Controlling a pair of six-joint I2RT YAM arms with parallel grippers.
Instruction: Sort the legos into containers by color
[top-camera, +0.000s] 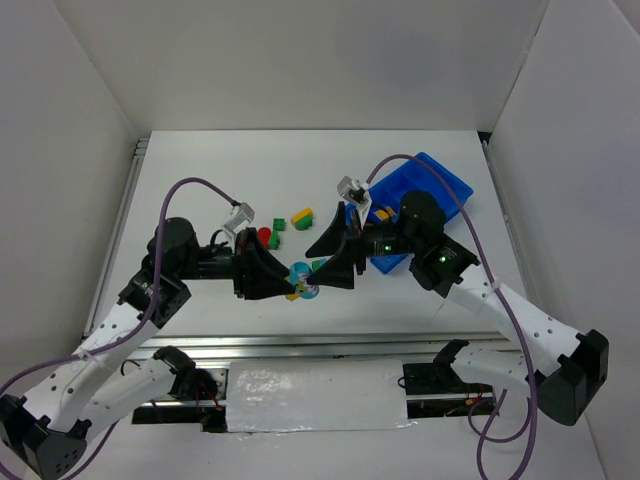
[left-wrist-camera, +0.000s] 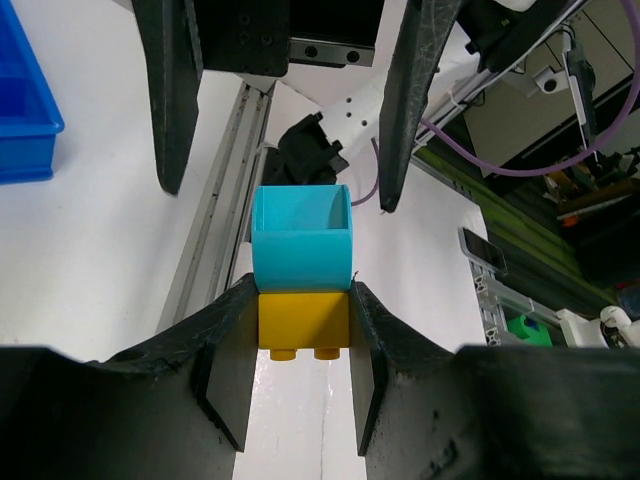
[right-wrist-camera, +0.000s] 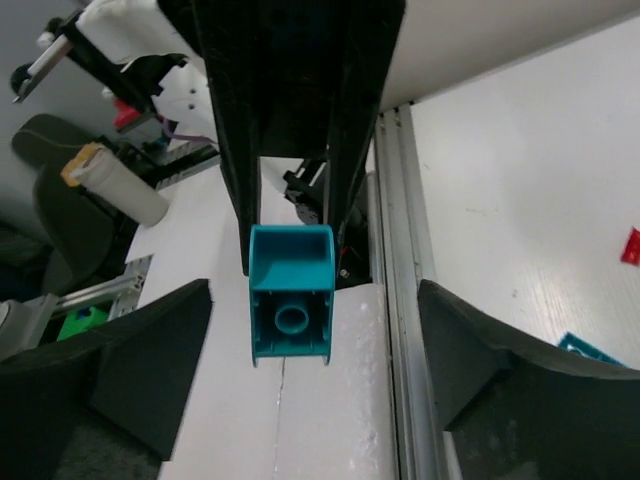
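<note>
My left gripper (left-wrist-camera: 303, 335) is shut on a yellow brick (left-wrist-camera: 303, 320) with a teal brick (left-wrist-camera: 300, 245) stuck on its far end, held above the table. In the top view the pair (top-camera: 303, 291) sits between my left gripper (top-camera: 291, 277) and right gripper (top-camera: 320, 278), which face each other. My right gripper (right-wrist-camera: 315, 360) is open wide, its fingers on either side of the teal brick (right-wrist-camera: 290, 305) without touching it. The blue tray (top-camera: 440, 185) lies at the back right, partly hidden by the right arm.
Loose bricks lie behind the grippers: a red one (top-camera: 265, 237), a green one (top-camera: 276, 232), a yellow-and-green one (top-camera: 302, 216) and a green one (top-camera: 320, 265). A tray corner (left-wrist-camera: 25, 100) shows in the left wrist view. The table's metal front rail (top-camera: 300, 345) runs below.
</note>
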